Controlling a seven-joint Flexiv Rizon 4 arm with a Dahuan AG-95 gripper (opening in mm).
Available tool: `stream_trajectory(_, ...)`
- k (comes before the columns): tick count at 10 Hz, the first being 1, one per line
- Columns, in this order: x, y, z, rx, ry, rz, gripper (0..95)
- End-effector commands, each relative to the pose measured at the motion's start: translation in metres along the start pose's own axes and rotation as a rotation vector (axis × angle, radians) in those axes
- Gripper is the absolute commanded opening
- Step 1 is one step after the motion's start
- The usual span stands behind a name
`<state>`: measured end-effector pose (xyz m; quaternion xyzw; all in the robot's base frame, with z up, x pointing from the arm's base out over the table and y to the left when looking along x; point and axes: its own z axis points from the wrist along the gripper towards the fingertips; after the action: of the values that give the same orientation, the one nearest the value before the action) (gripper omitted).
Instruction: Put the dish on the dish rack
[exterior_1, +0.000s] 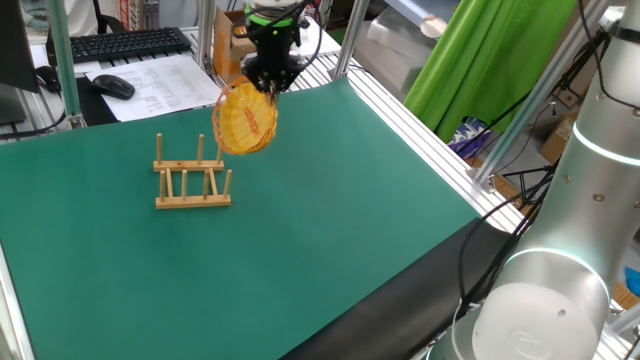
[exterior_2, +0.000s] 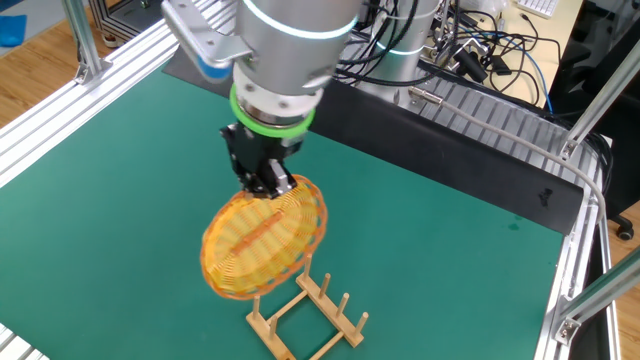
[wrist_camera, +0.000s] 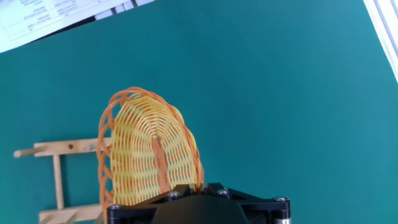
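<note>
My gripper (exterior_1: 270, 88) is shut on the rim of the dish (exterior_1: 244, 120), a round yellow-orange woven plate. The dish hangs on edge in the air, above the table and just beside the dish rack (exterior_1: 192, 178). In the other fixed view the gripper (exterior_2: 275, 188) pinches the dish (exterior_2: 263, 240) at its top edge, and the light-wood rack (exterior_2: 308, 318) stands just below and to the right of it. In the hand view the dish (wrist_camera: 149, 155) fills the lower left and part of the rack (wrist_camera: 59, 162) shows behind it, at the left edge.
A green mat (exterior_1: 330, 200) covers the table. A keyboard (exterior_1: 125, 43), mouse (exterior_1: 113, 86) and papers lie beyond the far edge. Aluminium frame posts (exterior_1: 205, 40) stand at the back. Cables and the arm's base (exterior_2: 420, 40) are at the table's side.
</note>
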<state>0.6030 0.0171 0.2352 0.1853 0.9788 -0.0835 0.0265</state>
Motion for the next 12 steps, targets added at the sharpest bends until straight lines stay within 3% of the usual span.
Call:
stream_trajectory(1, 0.007, 0.002, 0.003, 0.008, -0.026, 0.001, 0.0)
stream_trajectory(6, 0.013, 0.012, 0.006, 0.026, -0.042, 0.001, 0.0)
stream_trajectory(8, 0.013, 0.016, 0.009, 0.055, -0.059, -0.002, 0.0)
stream_trajectory(12, 0.013, 0.017, 0.011, 0.056, -0.058, -0.003, 0.0)
